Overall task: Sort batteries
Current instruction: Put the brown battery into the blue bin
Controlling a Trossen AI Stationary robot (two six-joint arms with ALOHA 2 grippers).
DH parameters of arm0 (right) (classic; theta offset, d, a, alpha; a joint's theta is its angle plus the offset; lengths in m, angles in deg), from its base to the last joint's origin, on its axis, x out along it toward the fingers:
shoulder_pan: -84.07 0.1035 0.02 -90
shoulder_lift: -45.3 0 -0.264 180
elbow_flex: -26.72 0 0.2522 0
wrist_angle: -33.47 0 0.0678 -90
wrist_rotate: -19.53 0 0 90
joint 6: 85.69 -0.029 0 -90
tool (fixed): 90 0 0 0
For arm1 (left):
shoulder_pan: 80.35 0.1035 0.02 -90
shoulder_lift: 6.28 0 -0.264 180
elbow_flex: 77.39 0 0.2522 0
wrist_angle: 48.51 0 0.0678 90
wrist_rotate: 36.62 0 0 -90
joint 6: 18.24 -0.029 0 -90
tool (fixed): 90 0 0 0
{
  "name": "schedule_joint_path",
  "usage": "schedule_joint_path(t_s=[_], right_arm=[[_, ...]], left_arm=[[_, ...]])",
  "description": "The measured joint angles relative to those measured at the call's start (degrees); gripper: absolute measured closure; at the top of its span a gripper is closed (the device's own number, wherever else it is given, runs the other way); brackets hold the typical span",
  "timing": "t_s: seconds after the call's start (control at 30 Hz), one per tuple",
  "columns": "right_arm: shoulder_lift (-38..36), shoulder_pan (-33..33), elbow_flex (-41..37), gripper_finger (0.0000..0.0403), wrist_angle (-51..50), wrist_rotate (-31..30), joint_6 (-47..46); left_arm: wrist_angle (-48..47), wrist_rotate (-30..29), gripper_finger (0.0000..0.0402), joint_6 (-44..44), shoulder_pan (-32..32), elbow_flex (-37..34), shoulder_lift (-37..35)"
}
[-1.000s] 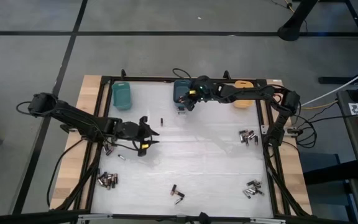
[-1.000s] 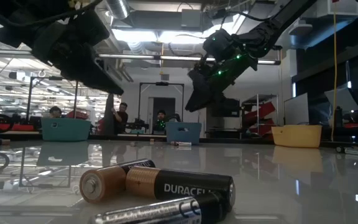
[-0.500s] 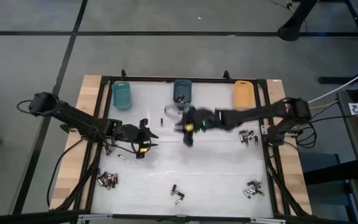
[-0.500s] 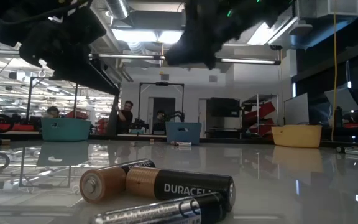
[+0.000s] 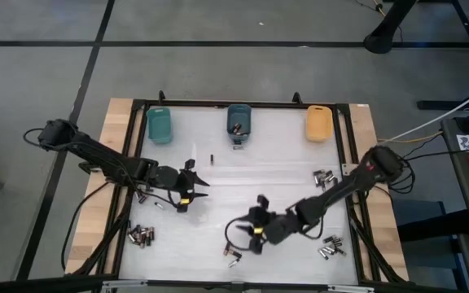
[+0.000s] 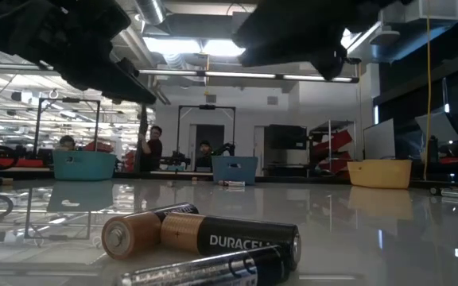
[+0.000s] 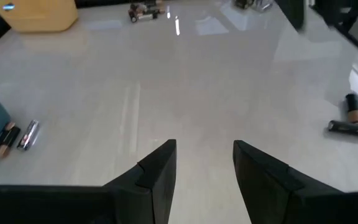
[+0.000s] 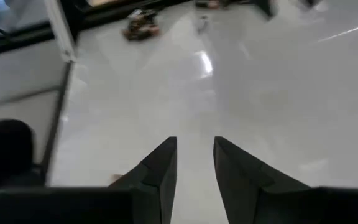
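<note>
The right gripper [image 5: 255, 231] hovers low over the glossy white table [image 5: 283, 175], dark fingers slightly parted, holding nothing. Three small cylindrical batteries [image 5: 231, 253] lie just beside it, perhaps partly shadowed. The left gripper [image 5: 187, 194] waits, part-open and empty, across from the blue bin [image 5: 238, 120].

- Desk [image 5: 243, 195]: smooth white top, glossy enough to mirror the ceiling lights; bare pale wood at its side edges [image 5: 117, 114], dark metal frame round it.
- Batteries [image 6: 205, 238]: shiny, smooth casings, coppery band and black wrap, silvery metal ends.
- Bins, teal [image 5: 159, 124], blue [image 5: 238, 119] and orange [image 5: 319, 123]: smooth matt plastic by the look.
- Left claw [image 7: 204, 171] and right claw [image 8: 194, 165]: matt black fingers, hard plastic or metal, cannot tell which.
- Floor [image 5: 218, 73]: grey, matt, faintly mottled.
</note>
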Motion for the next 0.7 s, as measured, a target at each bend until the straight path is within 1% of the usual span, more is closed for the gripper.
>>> schedule_joint_path(t_s=[0.1,0.17,0.3,0.4,0.5,0.57,0.7], right_arm=[[3.55,1.34,0.0,0.0295,6.17,0.03,-1.46],[4.94,1.95,0.02,0.0295,8.82,1.38,-1.71],[8.17,3.02,1.52,0.0295,8.85,3.63,-4.02],[11.43,3.74,5.26,0.0295,8.17,5.2,-4.2],[14.98,4.03,10.53,0.0292,3.17,6.0,-5.46],[16.82,3.96,14.04,0.028,-3.74,7.49,-8.01],[18.73,3.88,20.13,0.0231,-14.77,6.27,-11.15]], left_arm=[[0.88,0.0,0.0254,0.13,-0.5,-0.02,0.01],[0.85,0.0,0.0254,0.36,-0.62,0.0,-0.01],[0.67,-0.01,0.0254,1.31,-0.89,-0.01,-0.01],[0.56,0.0,0.0254,1.38,-0.93,-0.02,-0.01],[0.45,0.0,0.0254,1.4,-0.93,-0.02,-0.01],[0.53,0.0,0.0254,1.46,-0.91,-0.02,-0.01],[0.52,0.0,0.0254,1.66,-0.93,0.0,-0.01]])
